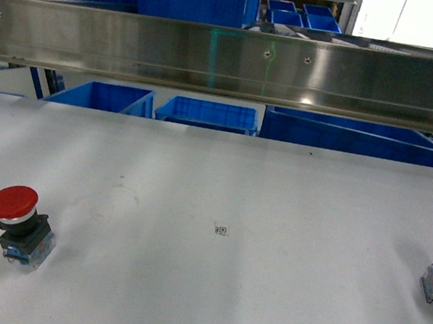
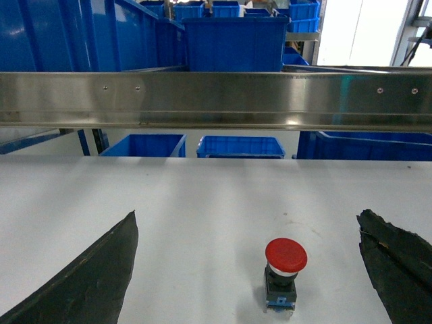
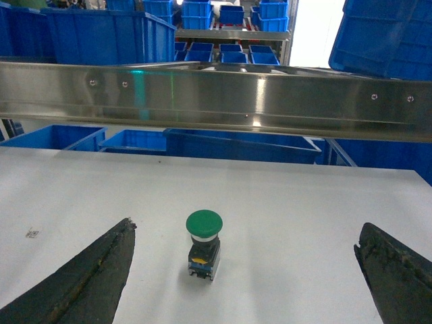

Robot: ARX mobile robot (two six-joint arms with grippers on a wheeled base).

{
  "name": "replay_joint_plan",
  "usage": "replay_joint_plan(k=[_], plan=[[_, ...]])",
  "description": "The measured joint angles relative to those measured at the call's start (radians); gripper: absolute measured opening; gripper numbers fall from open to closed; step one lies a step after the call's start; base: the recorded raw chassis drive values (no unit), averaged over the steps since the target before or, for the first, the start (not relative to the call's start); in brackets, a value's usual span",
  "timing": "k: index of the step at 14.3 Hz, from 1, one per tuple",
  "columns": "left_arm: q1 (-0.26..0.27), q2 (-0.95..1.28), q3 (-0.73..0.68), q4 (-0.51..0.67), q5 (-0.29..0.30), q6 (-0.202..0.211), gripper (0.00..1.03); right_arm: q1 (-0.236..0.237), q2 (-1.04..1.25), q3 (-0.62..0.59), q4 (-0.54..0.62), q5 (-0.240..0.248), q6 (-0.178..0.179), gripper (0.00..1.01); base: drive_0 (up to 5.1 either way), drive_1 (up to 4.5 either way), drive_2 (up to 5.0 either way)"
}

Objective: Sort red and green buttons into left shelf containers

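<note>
1 red button (image 1: 12, 204); 1 green button (image 3: 204, 224); 2 grippers, left gripper (image 2: 250, 270) and right gripper (image 3: 246, 270).

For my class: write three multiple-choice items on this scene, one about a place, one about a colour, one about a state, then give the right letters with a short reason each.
1. Where on the white table does the red button stand in the head view?
A. near left
B. far right
C. centre

2. What colour is the cap of the button in front of the right gripper?
A. yellow
B. green
C. black

3. How does the left gripper stand?
A. shut on the red button
B. open, fingers wide of the button
C. holding a bin

Answers: 1 A, it sits at the table's near left corner. 2 B, the right wrist view shows a green cap. 3 B, both dark fingers flank the untouched button.
</note>
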Motion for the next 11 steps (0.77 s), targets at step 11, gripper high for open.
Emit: replay_joint_plan(k=[11], plan=[[0.0,0.0,0.0,0.0,0.0,0.0,0.98,0.0,0.0,0.0,0.0,0.0,0.0,0.98,0.0,0.0,0.0]])
